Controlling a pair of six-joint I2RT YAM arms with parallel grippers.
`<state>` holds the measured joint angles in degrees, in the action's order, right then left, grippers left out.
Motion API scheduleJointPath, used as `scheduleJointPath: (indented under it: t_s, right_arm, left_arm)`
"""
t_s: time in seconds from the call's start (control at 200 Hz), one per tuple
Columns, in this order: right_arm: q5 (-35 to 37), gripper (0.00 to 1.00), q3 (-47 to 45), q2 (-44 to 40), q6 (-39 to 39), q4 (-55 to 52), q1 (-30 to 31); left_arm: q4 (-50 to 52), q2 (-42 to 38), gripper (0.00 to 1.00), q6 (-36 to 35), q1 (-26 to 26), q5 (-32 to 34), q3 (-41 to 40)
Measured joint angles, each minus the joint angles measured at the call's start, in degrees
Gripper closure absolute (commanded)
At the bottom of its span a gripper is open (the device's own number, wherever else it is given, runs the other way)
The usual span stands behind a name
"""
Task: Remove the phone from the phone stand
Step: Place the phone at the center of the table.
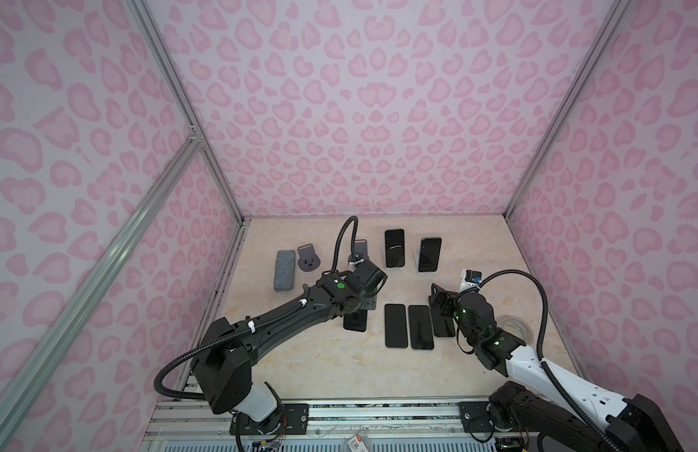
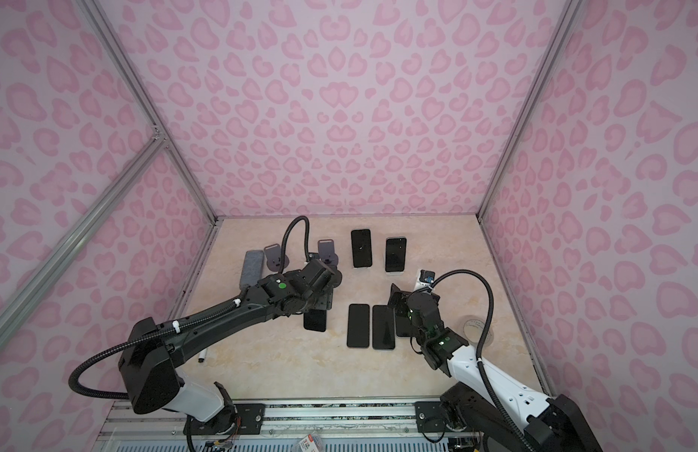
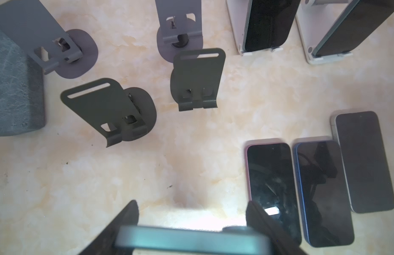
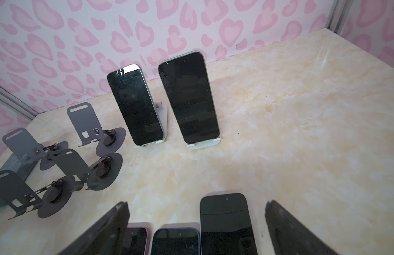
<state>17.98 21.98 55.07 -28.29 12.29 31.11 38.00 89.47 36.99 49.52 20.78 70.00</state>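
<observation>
Pink heart-leopard walls all round, with a beige marble-look tabletop [image 1: 300, 371] under everything. Closest to the near edge, the left claw [image 3: 192, 215] is pinching a teal-edged phone [image 3: 187, 239] by its sides, so that phone sits in the claw and off every stand. Can't tell if it touches the tabletop, and in both top views only its near end shows from under the wrist. Toward the right edge from it, three phones lie flat side by side, screens up: a pink-edged phone [image 3: 271, 189], a blue-edged phone [image 3: 322, 192] and a pale-edged phone [image 3: 366, 161]. The right claw [image 4: 197, 207] hangs over the pale one with its fingers spread wide, gripping nothing, and a clear tape roll [image 1: 517, 330] lies by the right edge. Further back are four empty metal phone stands: two dark stands [image 3: 107, 110] nearer and two grey stands [image 3: 180, 22] behind them. A grey felt-like block [image 1: 285, 271] sits by the left edge. Toward the far edge, two black-screened phones [image 4: 135, 106] lean upright on white stands [image 4: 205, 144], side by side.
</observation>
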Motion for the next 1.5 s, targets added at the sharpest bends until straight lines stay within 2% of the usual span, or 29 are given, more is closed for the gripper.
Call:
scheduleJointPath:
  t_s: [0.485,0.82,1.5]
  right_arm:
    - [0.00,0.02,0.00,0.00,0.44,-0.04,0.17]
    - [0.00,0.02,0.00,-0.26,0.46,-0.09,0.17]
    - [0.00,0.02,0.00,-0.17,0.46,-0.15,0.22]
  left_arm:
    - [-0.98,10.19,0.42,2.38,0.55,-6.82,1.95]
    - [-2.23,16.59,0.42,3.67,0.42,-7.69,4.72]
    - [-4.50,21.97,0.42,6.86,-1.46,-8.41,4.74]
